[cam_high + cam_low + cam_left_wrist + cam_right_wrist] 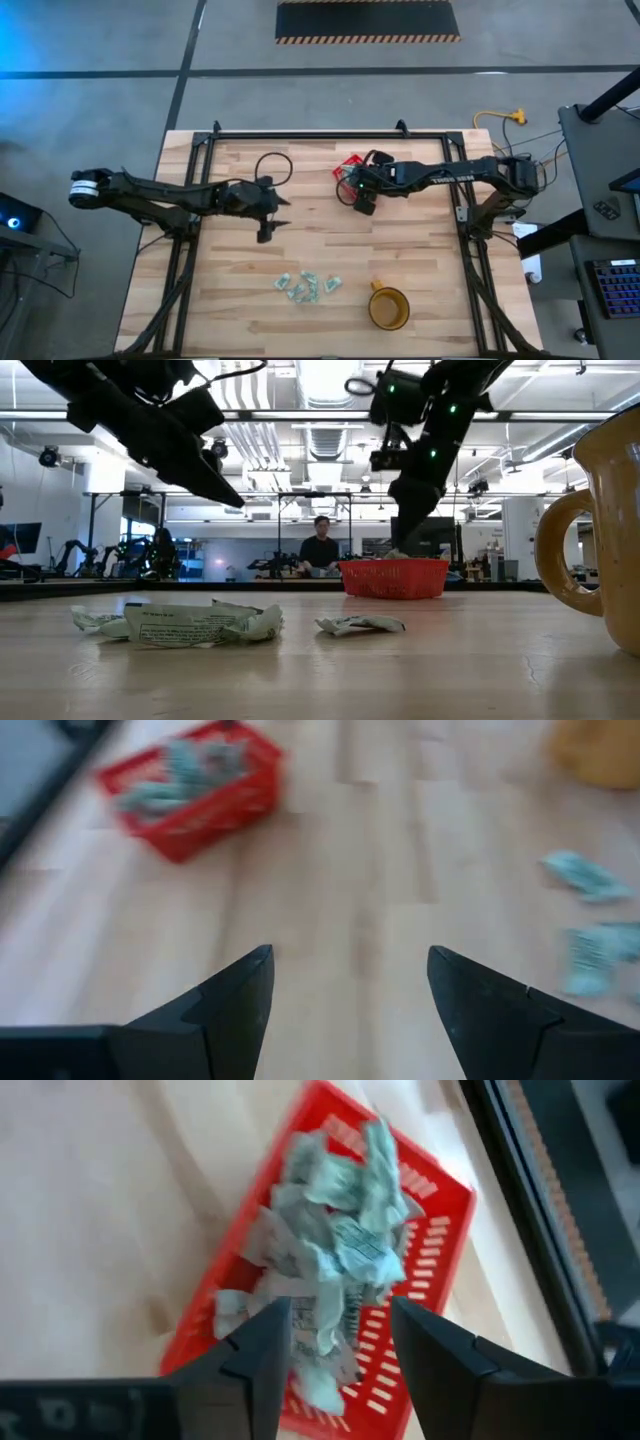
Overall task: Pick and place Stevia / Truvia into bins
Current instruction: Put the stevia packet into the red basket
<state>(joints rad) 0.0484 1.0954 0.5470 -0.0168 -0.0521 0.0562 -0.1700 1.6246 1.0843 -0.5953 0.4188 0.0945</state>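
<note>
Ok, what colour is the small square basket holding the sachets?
Bright red; the small square plastic basket shows best in the right wrist view.

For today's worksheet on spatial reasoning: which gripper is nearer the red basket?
Right. The right gripper hangs directly over the red basket; the left gripper is off to the side, above bare table.

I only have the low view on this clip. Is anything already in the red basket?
Observer: Yes. The right wrist view shows the red basket heaped with sachets.
Operator: Is the right claw holding one?
Observer: No. The right claw is open and empty above the basket.
Operator: And the left claw?
Observer: The left claw is open over bare wood, away from the loose sachets.
</note>
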